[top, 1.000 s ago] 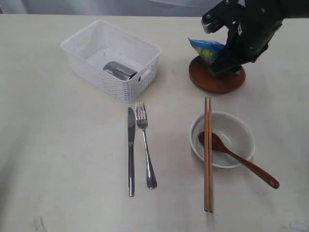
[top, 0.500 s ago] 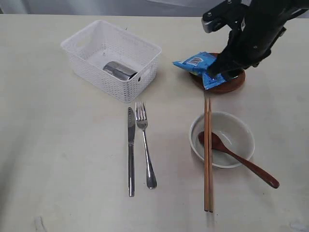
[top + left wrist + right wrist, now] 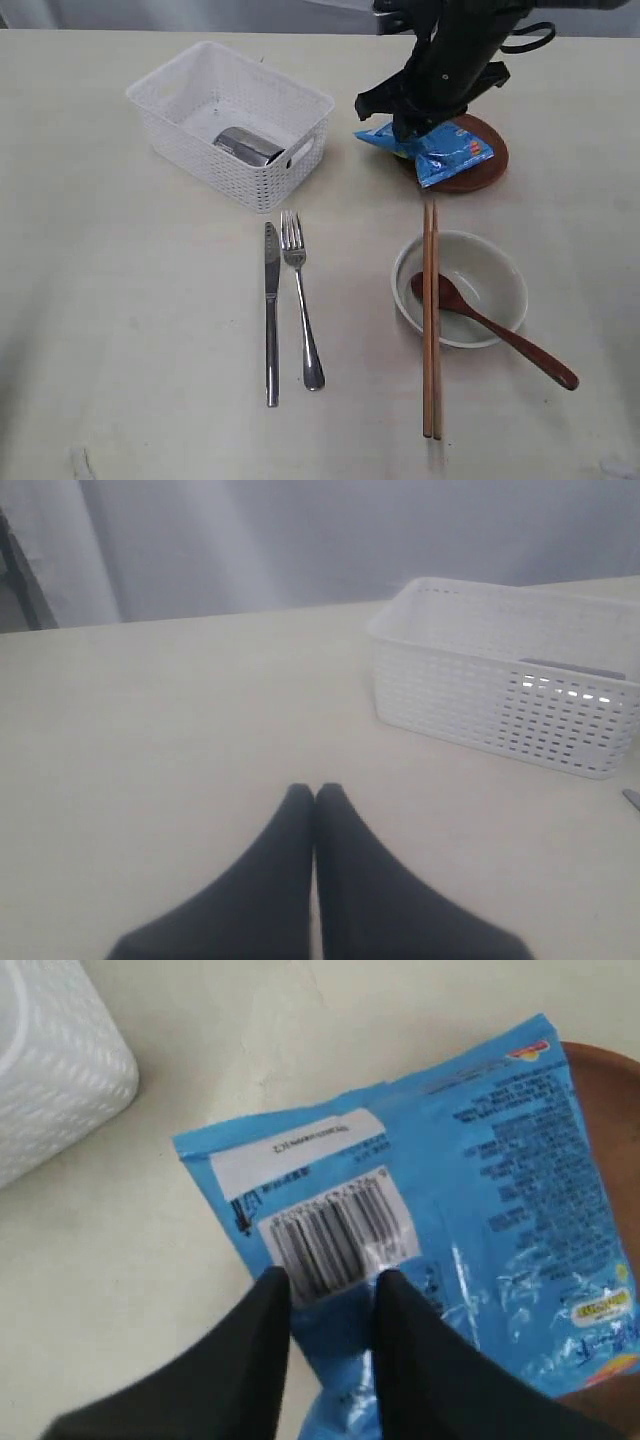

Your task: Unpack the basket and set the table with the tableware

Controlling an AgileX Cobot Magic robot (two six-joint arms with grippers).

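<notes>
Right fingers [image 3: 250, 1350] stood narrowly apart at the blue packet [image 3: 450, 1190] on the wooden plate [image 3: 498, 160], grip unclear; left fingers [image 3: 280, 880] were pressed together, empty.

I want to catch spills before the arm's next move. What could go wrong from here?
The snack packet lies half on the wooden plate, overhanging its rim, with the right gripper straddling it; a pull may drag the plate or drop the packet. The chopsticks rest across the bowl near the plate; a low sweep could knock them off. The steel cup lies on its side in the basket and may roll when grasped.
</notes>
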